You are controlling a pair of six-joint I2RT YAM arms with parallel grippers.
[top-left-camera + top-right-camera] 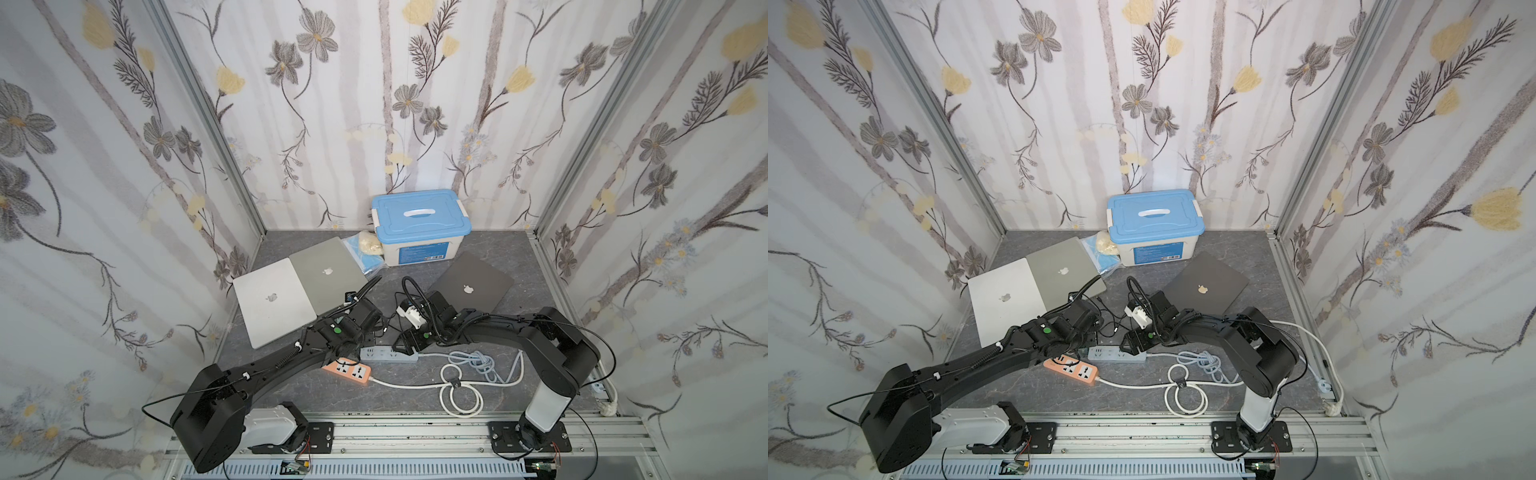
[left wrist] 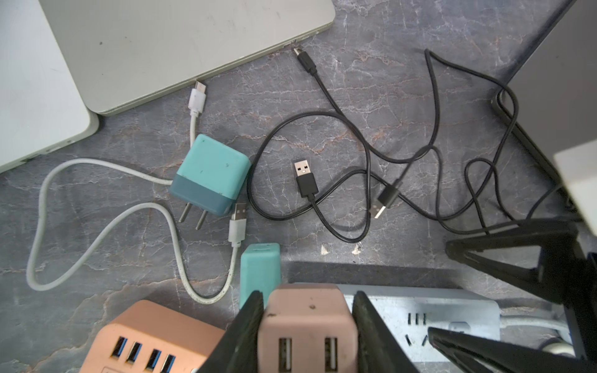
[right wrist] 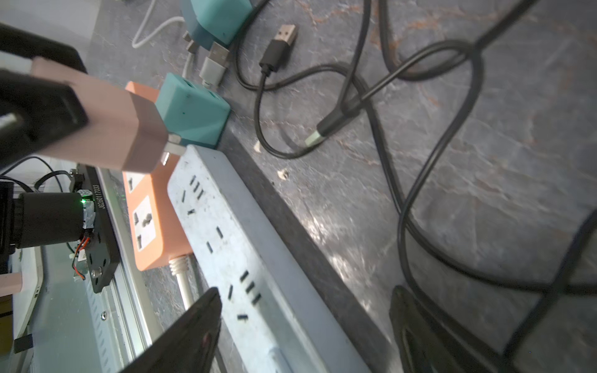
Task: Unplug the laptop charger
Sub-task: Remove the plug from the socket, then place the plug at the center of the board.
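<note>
Grips the pink charger (image 2: 307,326) in the left pincer (image 2: 307,295), with a black finger (image 2: 248,323) pressed to each side and the two USB ports turned toward the wrist camera. Holds it tilted at the end of the grey power strip (image 3: 245,252), both metal prongs (image 3: 172,147) bare in the right wrist view and just beside the strip's end; cannot tell whether touching. Holds the right pincer (image 3: 305,290) wide open farther along the same strip, gripping nothing, with one finger (image 3: 193,323) at the strip's edge and its partner over the bare tabletop (image 3: 484,161). Right beside the grey strip, an orange power strip (image 3: 151,226) with a white cord leaving its end. Just beside the pink charger, a teal charger (image 2: 260,271) standing upright; plugged in or not, cannot tell. Loose on the tabletop farther out: a second teal charger (image 2: 210,174) on its side with prongs exposed, a white cable (image 2: 42,226) looped beside it, and black cables (image 2: 365,135) in a tangle with free USB plugs. In a top view, three closed laptops: a silver laptop (image 1: 272,299) and a grey laptop (image 1: 326,270) with edges meeting, and a dark laptop (image 1: 471,284) well apart from them. Against the back wall, a blue-lidded box (image 1: 419,220).
</note>
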